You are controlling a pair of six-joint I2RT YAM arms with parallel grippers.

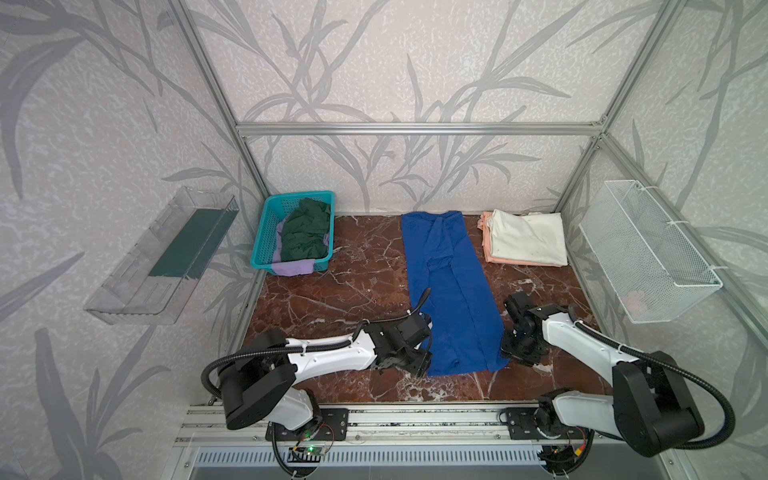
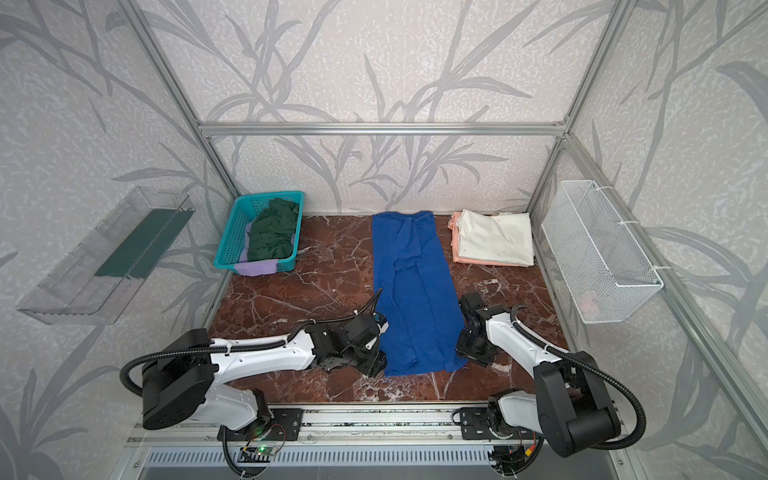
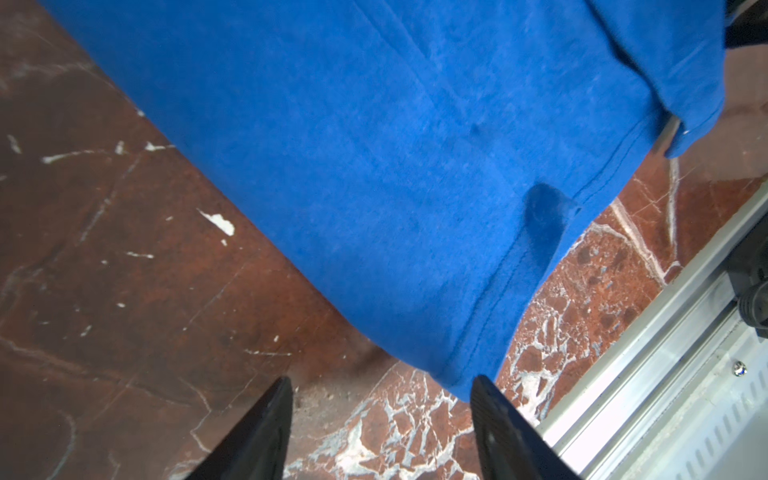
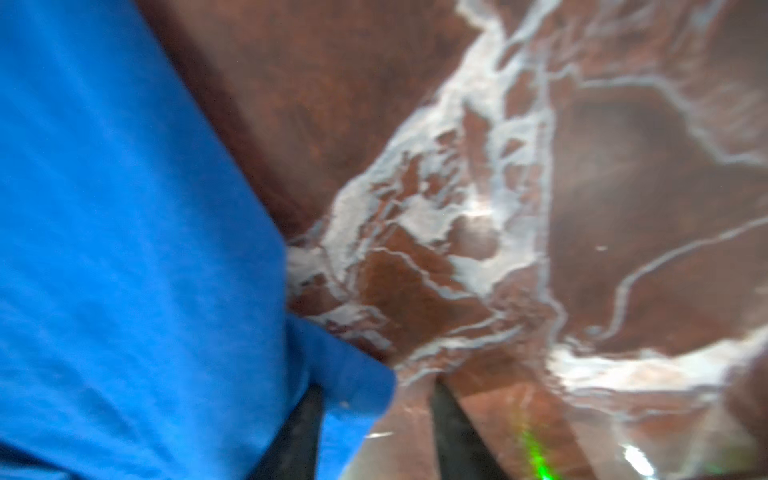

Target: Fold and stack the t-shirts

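Matt blue cloth t-shirt on glossy veined marble-look table; teal plastic lattice basket; white metal mesh bin.

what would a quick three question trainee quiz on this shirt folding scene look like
1. Multiple choice: which colour tee tops the folded stack at the back right? A dark green, B cream-white, C lavender.
2. True or false: the blue t-shirt lies as a long strip down the middle of the table.
3. Short answer: which end of the blue t-shirt do the left gripper and right gripper flank?
Key: 1 B, the cream-white tee. 2 True. 3 The near end, one gripper at each hem corner, jaws apart.
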